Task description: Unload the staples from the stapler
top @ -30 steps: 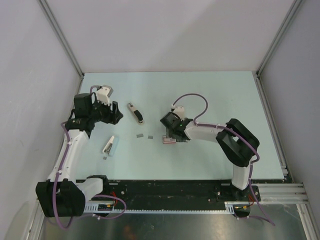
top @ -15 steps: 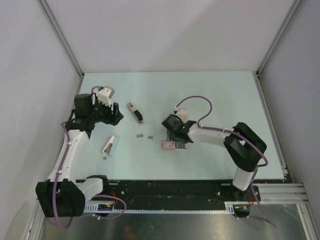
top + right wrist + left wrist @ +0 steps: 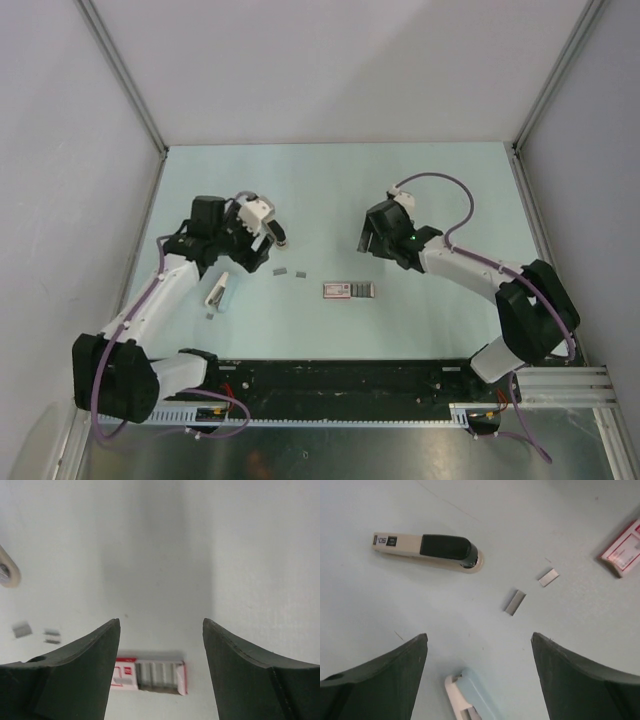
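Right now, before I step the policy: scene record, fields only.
left fingers: open, empty, above the table
right fingers: open, empty, above the table
beige and black stapler: lying flat, looks closed, untouched
light blue stapler: on table below the left fingers, cut off by the frame edge
staple strips: three, loose on table, apart from both staplers
staple box: red and white, grey staples showing inside, nothing touching it
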